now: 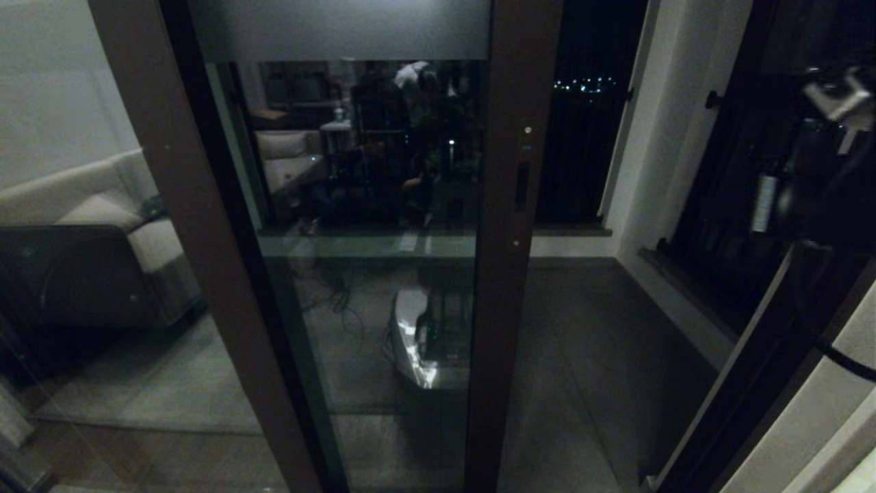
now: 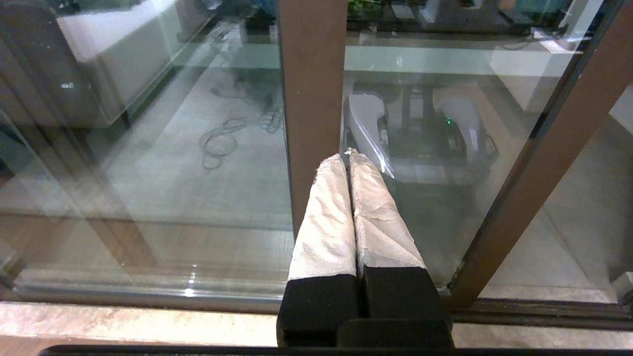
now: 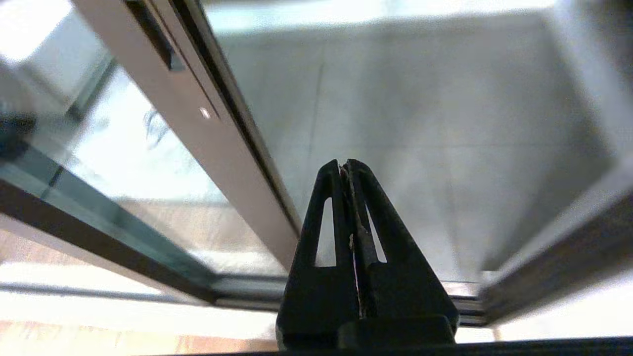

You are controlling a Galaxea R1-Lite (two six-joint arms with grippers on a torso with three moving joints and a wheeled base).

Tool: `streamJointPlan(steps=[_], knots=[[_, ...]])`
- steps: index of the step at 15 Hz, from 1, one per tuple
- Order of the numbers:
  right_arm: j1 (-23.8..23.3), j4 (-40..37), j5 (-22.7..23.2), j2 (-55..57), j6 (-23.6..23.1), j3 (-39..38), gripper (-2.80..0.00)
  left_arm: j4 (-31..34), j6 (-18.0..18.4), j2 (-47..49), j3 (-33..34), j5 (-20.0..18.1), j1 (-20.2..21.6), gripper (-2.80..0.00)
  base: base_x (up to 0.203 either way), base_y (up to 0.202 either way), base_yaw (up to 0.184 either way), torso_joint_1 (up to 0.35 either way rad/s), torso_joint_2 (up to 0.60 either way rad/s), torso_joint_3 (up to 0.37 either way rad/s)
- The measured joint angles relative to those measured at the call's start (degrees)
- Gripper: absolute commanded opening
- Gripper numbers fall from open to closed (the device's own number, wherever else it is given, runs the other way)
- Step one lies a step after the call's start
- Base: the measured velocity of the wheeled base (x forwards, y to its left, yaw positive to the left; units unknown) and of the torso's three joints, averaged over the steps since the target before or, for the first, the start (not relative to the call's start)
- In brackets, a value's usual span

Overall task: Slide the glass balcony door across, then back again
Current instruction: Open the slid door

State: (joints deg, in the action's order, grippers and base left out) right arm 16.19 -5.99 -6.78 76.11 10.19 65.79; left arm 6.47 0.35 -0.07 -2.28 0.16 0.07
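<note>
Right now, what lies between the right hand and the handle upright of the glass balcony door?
Nothing: in the right wrist view, only bare balcony floor shows between the shut right hand and the glass balcony door.

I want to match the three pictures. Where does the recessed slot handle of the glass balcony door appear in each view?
Head view: the slot handle sits on the door's right brown upright, right of centre.
Left wrist view: not in it; only lower frame uprights show.
Right wrist view: a dark slot near the top left corner.
Shared landmark: the small screw under the slot.
</note>
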Motion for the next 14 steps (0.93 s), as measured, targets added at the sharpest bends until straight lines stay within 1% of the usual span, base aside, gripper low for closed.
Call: streamJointPlan(steps=[1, 3, 5, 7, 8, 9, 11, 12, 13, 14], knots=[[-0.43, -1.75, -1.14, -7.09, -0.70, -3.56, -2.80, 0.00, 0.00, 0.00, 0.00, -0.02, 0.00, -2.80, 0.000, 0.000, 0.000, 0.000, 0.00, 0.000], [-1.11, -7.42, -3.49, -21.27, -2.25, -8.27, -2.80, 0.02, -0.02, 0.00, 0.00, 0.00, 0.00, -2.80, 0.000, 0.000, 0.000, 0.000, 0.00, 0.000], [-2.23, -15.49, -5.18, -33.72, -3.30, -10.16, -2.80, 0.00, 0.00, 0.00, 0.00, 0.00, 0.00, -2.80, 0.000, 0.000, 0.000, 0.000, 0.00, 0.000], [-5.23, -25.47, -5.72, -43.77, -4.65, -10.27, -2.80, 0.00, -0.02, 0.00, 0.00, 0.00, 0.00, -2.80, 0.000, 0.000, 0.000, 0.000, 0.00, 0.000], [-7.38, -29.80, -5.12, -47.75, -5.79, -10.15, -2.80, 0.01, -0.02, 0.00, 0.00, -0.02, 0.00, -2.80, 0.000, 0.000, 0.000, 0.000, 0.00, 0.000], [-10.47, -33.28, -3.60, -51.17, -7.41, -10.00, -2.80, 0.01, -0.02, 0.00, 0.00, -0.02, 0.00, -2.80, 0.000, 0.000, 0.000, 0.000, 0.00, 0.000], [-16.62, -37.59, 1.11, -55.85, -9.37, -9.39, -2.80, 0.02, 0.00, 0.00, 0.00, -0.02, 0.00, -2.80, 0.000, 0.000, 0.000, 0.000, 0.00, 0.000], [-18.22, -40.08, 3.27, -57.48, -8.80, -8.50, -2.80, 0.02, 0.00, 0.00, 0.00, 0.00, 0.00, -2.80, 0.000, 0.000, 0.000, 0.000, 0.00, 0.000], [-18.75, -41.79, 4.33, -58.58, -6.68, -8.15, -2.80, 0.02, -0.02, 0.00, 0.00, 0.00, 0.00, -2.80, 0.000, 0.000, 0.000, 0.000, 0.00, 0.000], [-18.29, -41.81, 4.54, -59.57, -5.00, -7.89, -2.80, 0.01, -0.02, 0.00, 0.00, 0.00, 0.00, -2.80, 0.000, 0.000, 0.000, 0.000, 0.00, 0.000]])
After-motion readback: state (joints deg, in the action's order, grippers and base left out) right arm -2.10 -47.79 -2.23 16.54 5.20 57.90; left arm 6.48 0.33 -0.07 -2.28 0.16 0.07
